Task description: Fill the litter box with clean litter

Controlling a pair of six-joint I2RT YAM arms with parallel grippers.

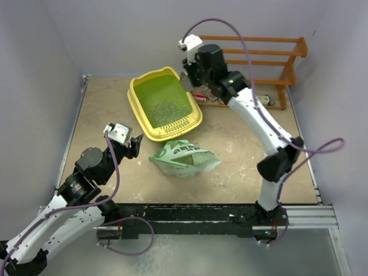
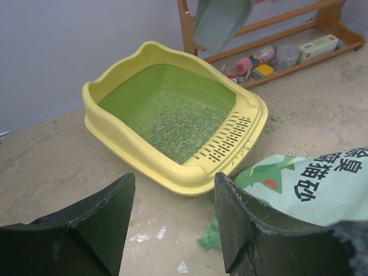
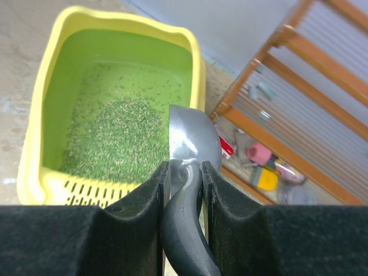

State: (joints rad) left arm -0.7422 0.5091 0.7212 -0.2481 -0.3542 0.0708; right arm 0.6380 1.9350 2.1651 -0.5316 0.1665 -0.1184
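Right gripper (image 3: 184, 172) clamps the handle of the grey metal scoop (image 3: 192, 135) above the rim of the yellow plastic litter box (image 1: 137, 109); left gripper (image 2: 172, 198) stands open, empty.

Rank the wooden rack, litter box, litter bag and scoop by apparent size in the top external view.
1. wooden rack, widest, partly behind the right arm
2. litter box, nearly as large
3. litter bag
4. scoop, smallest, only partly visible
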